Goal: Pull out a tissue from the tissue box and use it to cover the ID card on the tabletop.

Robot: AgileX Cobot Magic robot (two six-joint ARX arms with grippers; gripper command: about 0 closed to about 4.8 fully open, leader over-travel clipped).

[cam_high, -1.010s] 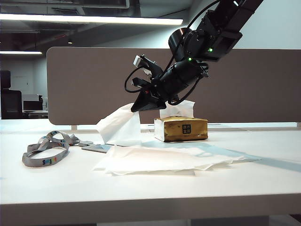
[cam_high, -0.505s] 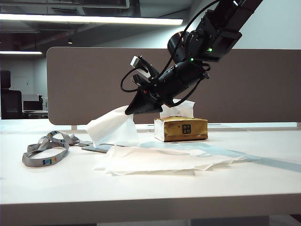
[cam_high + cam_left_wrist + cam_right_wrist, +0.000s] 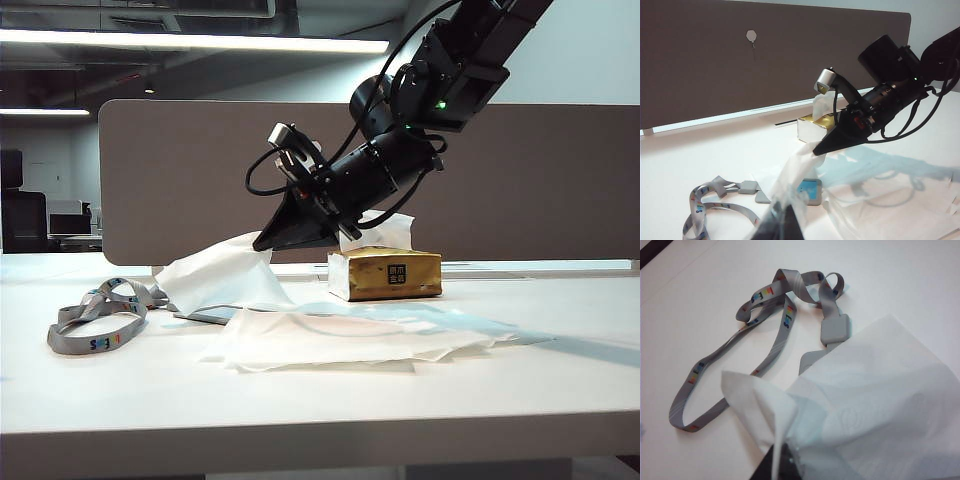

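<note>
Low at centre-left of the exterior view, the tissue drapes over the ID card on the tabletop, pinched tight by the right gripper, with the tissue box behind; left gripper indistinct.

The tissue box, right of centre, bears a dark square label with pale characters too small to read. The grey lanyard, lower left, carries coloured letters, illegible.
</note>
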